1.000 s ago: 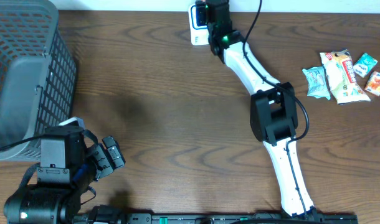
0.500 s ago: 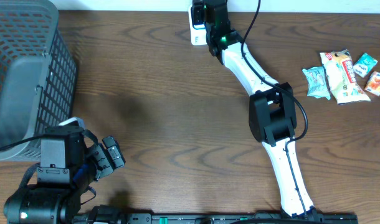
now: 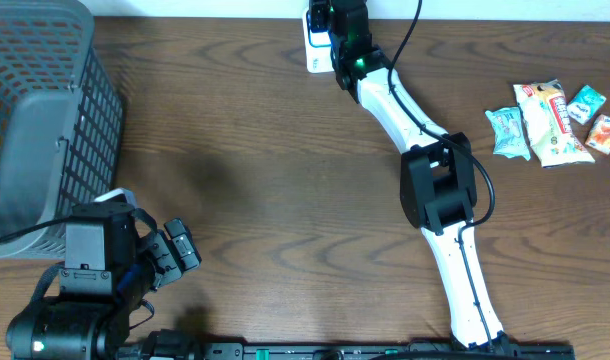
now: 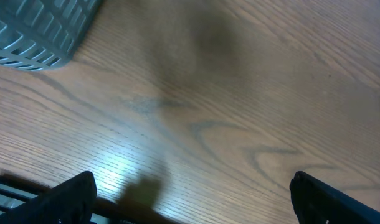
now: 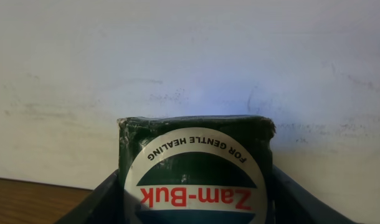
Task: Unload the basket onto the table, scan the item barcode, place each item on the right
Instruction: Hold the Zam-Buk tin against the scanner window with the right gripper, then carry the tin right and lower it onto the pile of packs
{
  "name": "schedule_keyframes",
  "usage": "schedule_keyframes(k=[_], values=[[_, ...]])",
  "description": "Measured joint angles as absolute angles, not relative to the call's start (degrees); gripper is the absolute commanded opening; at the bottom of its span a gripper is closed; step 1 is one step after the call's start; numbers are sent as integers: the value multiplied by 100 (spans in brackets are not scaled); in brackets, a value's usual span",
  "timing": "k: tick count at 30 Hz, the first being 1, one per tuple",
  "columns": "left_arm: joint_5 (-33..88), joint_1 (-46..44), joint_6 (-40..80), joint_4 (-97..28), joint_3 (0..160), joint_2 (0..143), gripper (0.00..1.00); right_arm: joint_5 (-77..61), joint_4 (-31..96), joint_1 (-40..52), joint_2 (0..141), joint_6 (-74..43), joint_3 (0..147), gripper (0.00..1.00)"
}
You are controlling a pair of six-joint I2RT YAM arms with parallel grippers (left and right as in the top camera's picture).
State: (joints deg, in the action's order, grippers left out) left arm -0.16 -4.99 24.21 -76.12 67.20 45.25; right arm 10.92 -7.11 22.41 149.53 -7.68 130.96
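Jaws of the right gripper [image 5: 193, 208] clenched a green Zam-Buk box [image 5: 196, 155], its label upside down against a white wall, visible only from its wrist; overhead, that gripper reached the far edge beside a white device [image 3: 311, 50]. The left gripper [image 4: 190, 199] gaped above the wooden table [image 4: 227, 93] near the basket [image 4: 34, 31]

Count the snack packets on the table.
4, clustered at the right end of the table: a pale blue packet, a large white-and-orange packet beside it, a small green packet, and an orange packet. More could hide beneath.
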Motion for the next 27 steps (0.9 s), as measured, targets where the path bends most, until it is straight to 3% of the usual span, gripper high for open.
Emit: schedule_keyframes(k=[8, 14, 27], values=[[-19, -499, 2421, -7612, 6720, 4525, 98, 1066, -294, 2204, 14949, -1000, 13096, 47], [-19, -499, 2421, -7612, 6720, 4525, 98, 1024, 847, 1892, 14612, -1028, 13074, 47], [-16, -499, 2421, -7614, 6720, 4525, 98, 1483, 4641, -294, 12986, -1035, 13139, 50]])
